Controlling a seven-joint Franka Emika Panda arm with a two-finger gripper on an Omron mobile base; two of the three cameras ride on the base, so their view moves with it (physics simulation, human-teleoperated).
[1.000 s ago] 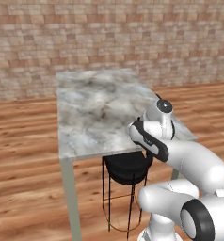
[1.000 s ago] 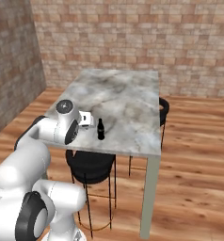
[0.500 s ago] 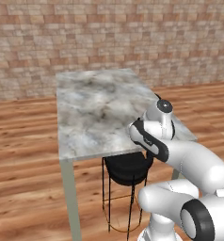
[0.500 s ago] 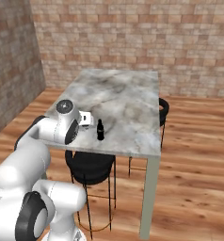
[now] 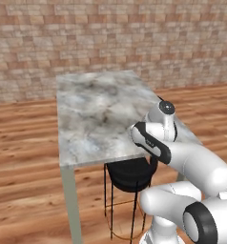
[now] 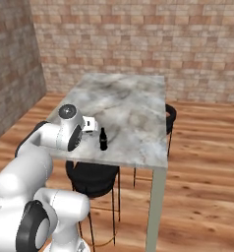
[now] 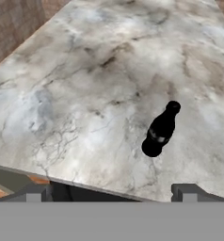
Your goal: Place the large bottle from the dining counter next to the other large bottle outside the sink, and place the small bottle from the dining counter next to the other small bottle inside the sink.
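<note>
I have the gripper (image 7: 111,193) spread wide at the bottom of the hand view, holding nothing — the small black bottle (image 7: 160,130) stands upright on the marble counter (image 7: 85,94), right of centre, near its front edge.

One small black bottle (image 7: 160,129), one marble counter (image 6: 138,108), two stools (image 5: 129,174).
</note>
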